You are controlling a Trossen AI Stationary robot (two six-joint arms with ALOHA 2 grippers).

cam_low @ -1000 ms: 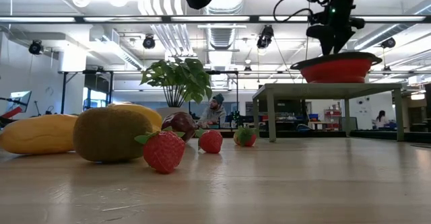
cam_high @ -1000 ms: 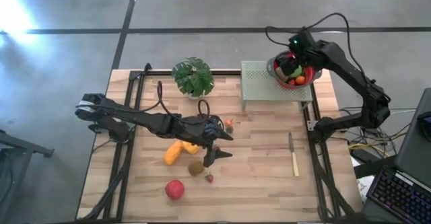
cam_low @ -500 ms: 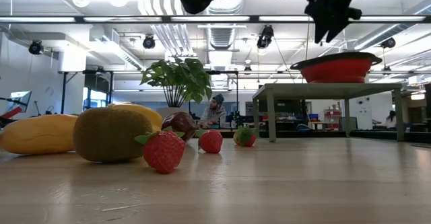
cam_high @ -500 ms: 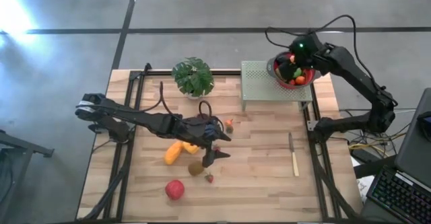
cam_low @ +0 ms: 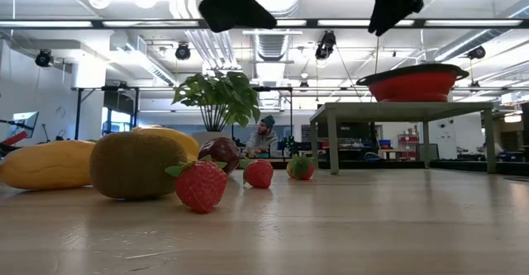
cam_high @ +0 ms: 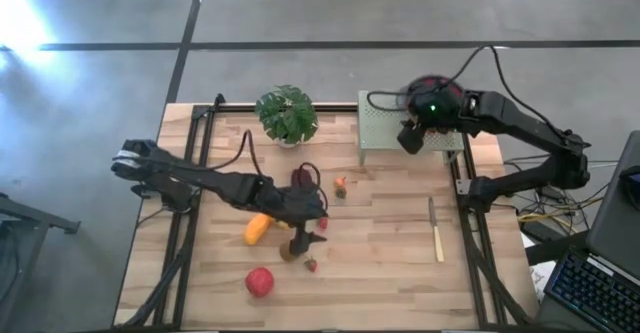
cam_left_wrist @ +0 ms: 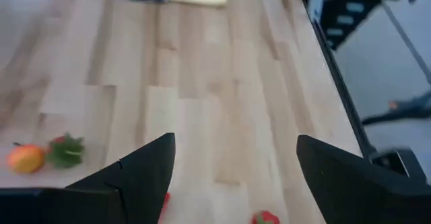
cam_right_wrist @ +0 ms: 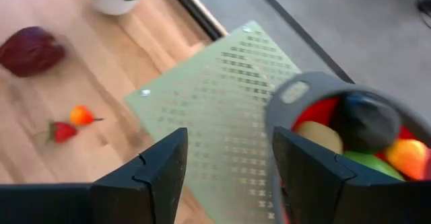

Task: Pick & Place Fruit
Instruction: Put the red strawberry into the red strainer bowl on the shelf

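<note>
Left gripper (cam_high: 312, 241) hovers over mid-table with jaws spread wide and empty, the fruit (cam_high: 259, 281) scattered below it from about seven to twelve o'clock. Right gripper (cam_high: 408, 139) hangs above the green stand (cam_high: 385, 123), jaws apart and empty, bowl (cam_right_wrist: 316, 126) of fruit at its two o'clock.
</note>
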